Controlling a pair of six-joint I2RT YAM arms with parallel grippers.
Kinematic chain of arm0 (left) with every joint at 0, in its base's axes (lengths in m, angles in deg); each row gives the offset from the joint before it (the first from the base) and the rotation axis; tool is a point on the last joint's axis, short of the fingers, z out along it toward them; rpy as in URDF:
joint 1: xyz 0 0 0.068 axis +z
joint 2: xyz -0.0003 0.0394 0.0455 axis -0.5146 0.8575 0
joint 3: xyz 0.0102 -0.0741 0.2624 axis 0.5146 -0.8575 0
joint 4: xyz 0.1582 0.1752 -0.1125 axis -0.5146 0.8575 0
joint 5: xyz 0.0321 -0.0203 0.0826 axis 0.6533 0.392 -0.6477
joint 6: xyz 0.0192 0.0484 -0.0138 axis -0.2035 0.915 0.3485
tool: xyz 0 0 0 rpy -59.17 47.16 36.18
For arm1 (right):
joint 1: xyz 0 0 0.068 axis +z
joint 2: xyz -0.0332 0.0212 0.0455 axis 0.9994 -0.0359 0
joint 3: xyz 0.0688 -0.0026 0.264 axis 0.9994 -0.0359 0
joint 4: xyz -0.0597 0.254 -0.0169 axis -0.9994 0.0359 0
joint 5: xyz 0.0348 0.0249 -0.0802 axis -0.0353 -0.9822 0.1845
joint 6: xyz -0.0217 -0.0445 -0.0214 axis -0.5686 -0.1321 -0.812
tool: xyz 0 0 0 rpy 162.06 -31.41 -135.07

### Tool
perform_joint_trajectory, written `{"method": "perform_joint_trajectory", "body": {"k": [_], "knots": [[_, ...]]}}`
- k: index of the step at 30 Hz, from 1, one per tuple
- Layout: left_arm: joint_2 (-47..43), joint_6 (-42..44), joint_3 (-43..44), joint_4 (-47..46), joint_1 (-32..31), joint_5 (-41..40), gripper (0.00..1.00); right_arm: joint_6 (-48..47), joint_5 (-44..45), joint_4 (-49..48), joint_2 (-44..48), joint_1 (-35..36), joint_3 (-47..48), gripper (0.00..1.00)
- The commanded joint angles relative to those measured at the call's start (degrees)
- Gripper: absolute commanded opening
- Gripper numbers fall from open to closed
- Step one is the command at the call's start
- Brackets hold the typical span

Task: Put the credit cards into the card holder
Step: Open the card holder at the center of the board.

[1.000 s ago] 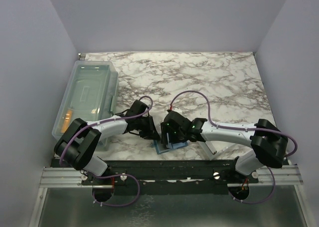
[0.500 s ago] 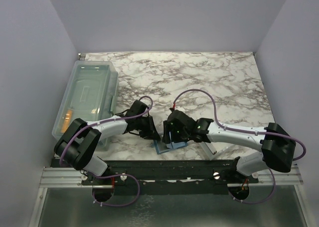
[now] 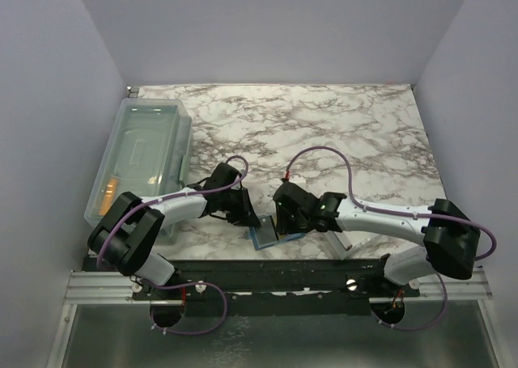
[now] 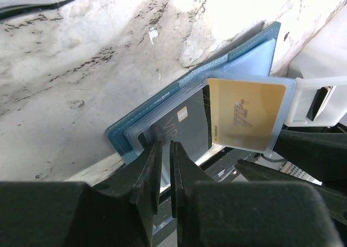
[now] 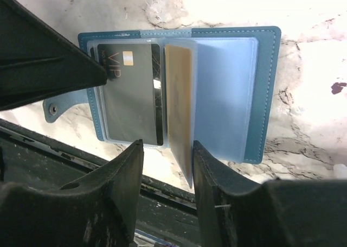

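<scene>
The card holder [image 5: 265, 95] lies open at the near edge of the marble table [image 3: 348, 133], between the two arms. The left gripper [image 4: 164, 149] has its fingers almost together and appears to pinch the holder's edge on the side of the dark card [image 4: 187, 130]. We treat this pinch as the anchor. The right gripper [image 5: 168, 145] has its fingers apart, one on each side of the clear sleeve [image 5: 225, 95] that stands up from the spine. A golden credit card [image 5: 179, 100] sits in the sleeve, and we see no clamp on it. We judge the step in hand to be seating this card fully and laying its sleeve flat. To do it well, we close the right fingers only on the sleeve's free edge, squarely across it, so that the card does not bow. We push along the sleeve's length toward the spine, never sideways, because a sideways load can drag the holder off the table edge. We maintain the left pinch until the card is seated. We cannot tell from these views how deep the card sits.
</scene>
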Motion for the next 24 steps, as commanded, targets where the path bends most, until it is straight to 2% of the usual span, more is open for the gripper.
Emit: {"method": "perform_joint_trajectory", "body": {"k": [1, 8, 18, 24], "knots": [[0.1, 1.4, -1.4, 0.8, -0.2, -0.7, 0.18, 0.1, 2.0, -0.7, 4.7, 0.3, -2.9, 0.43], [-0.2, 1.3, -1.3, 0.8, -0.3, -0.4, 0.19, -0.6, -0.6, -8.7, 7.7, 0.0, -7.1, 0.44], [-1.4, 1.0, -1.4, 0.9, -0.2, -0.1, 0.18, -1.7, -4.0, -12.0, 7.0, -0.2, -6.8, 0.43], [-1.2, 0.9, -1.6, 0.8, -0.2, 0.0, 0.18, -1.5, -2.7, -11.7, 7.1, -0.2, -6.8, 0.36]]}}
